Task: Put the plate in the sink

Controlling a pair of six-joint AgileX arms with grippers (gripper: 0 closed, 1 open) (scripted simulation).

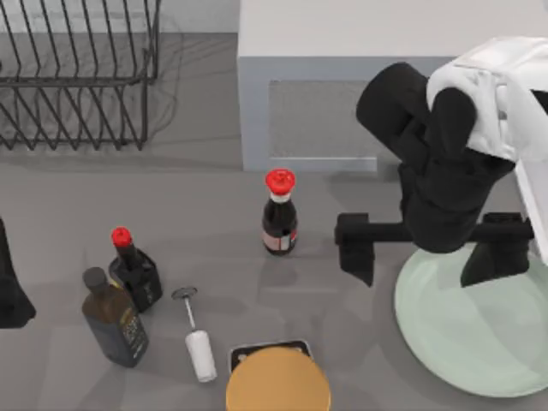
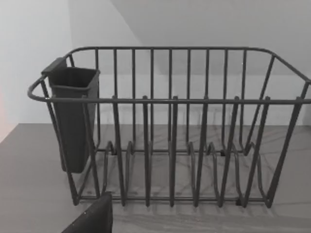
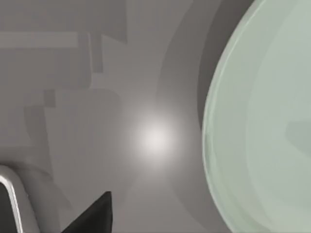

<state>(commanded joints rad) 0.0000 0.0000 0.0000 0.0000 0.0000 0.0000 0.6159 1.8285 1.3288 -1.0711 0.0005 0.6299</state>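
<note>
Plate (image 1: 479, 342): you have it flat on the surface at the right, near the front edge, part of it under the right arm; the sink (image 1: 531, 197) shows as a pale edge just behind it.
Right end effector (image 1: 428, 253): it hangs over the plate's back-left rim, fingers spread wide, one outside the rim and one above the plate, pinching nothing.
Left arm: parked at the left edge, its camera facing the rack (image 2: 170, 131); you cannot tell its fingers' state.
Risk, grip: the rim is thin and low, so closing too high would likely slip off; too low, and a finger may jam on the surface.
Risk, carry: held by one edge, a wide plate may tilt or swing, I judge.
Risk, neighbours: the red-capped bottle (image 1: 279, 214) stands left of the end effector; a wide sweep could topple it.
Materials: plate pale mint, smooth, glossy, shallow and round; rack dark thin wire; surface matt grey.
</note>
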